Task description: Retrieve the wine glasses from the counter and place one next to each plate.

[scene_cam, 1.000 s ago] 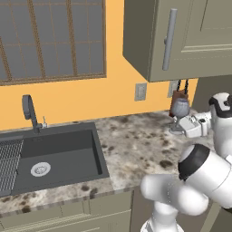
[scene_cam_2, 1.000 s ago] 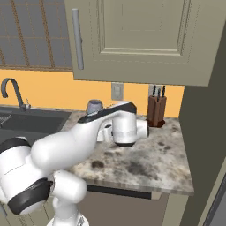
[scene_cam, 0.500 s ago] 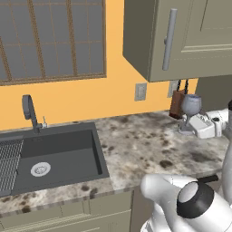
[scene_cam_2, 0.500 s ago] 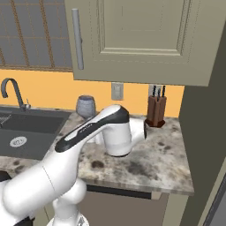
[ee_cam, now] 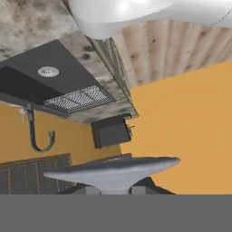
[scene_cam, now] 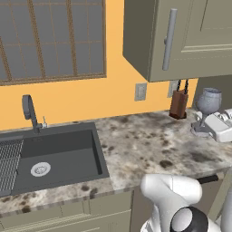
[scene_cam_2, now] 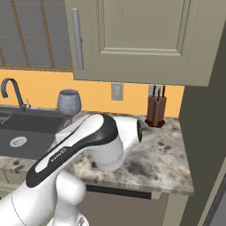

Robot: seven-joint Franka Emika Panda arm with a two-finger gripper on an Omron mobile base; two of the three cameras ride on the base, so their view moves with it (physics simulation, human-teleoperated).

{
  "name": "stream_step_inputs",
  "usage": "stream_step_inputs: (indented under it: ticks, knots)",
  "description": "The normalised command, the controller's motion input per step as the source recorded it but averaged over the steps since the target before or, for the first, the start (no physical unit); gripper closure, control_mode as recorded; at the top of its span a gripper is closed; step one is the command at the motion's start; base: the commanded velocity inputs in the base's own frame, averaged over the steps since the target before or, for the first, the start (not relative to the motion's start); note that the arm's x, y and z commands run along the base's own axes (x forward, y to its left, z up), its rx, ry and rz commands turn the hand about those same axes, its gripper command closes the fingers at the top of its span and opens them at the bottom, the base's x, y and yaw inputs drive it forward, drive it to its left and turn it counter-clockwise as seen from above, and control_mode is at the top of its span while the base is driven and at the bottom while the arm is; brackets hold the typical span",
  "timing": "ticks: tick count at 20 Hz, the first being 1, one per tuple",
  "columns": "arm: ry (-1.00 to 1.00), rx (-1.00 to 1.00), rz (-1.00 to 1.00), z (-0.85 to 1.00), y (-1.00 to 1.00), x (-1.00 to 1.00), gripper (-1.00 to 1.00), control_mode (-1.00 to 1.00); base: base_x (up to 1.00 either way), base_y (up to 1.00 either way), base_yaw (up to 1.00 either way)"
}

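Left base view gives you no readable writing: no brand, label or lettering on the cabinets, the wall outlet (scene_cam: 140,91) or the knife block (scene_cam: 178,103). Taking that knife block as your landmark, it holds dark-handled knives standing upright in its top, and it sits at the back of the granite tabletop (scene_cam: 149,147) against the orange wall. Just to the right of the block you see a wine glass (scene_cam: 207,102), upright, grey-blue and translucent, with nothing visible in its bowl. The hand (scene_cam: 209,123) is clamped low on the glass around the stem, its white body reaching in from the right edge. You cannot tell from this angle whether the foot touches the tabletop.

Well to the left of the knife block lies the dark inset sink (scene_cam: 50,157); its basin holds only a round drain, with a ribbed rack at its left side and a curved faucet (scene_cam: 29,110) behind it.

From the right base view, the same wine glass (scene_cam_2: 69,102) shows well left of the knife block (scene_cam_2: 156,110), rising above the white arm, between the block and the sink (scene_cam_2: 26,132).

In the hand view the scene is rolled over: the glass's round foot (ee_cam: 111,171) spreads broad just above the finger tips, with the sink (ee_cam: 43,79) beyond it.
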Motion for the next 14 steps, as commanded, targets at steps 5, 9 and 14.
stream_step_inputs:
  ticks: [5,9,14]
  knots:
    - [-0.02,0.0,0.0,0.09,0.05,-0.2,1.0,1.0,-0.8,0.23,0.0]
    - [0.0,0.0,0.0,0.0,0.0,0.0,1.0,1.0,-0.93,0.02,-0.09]
    - [0.0,0.0,0.0,0.0,0.0,0.0,1.0,1.0,-0.93,0.0,-0.47]
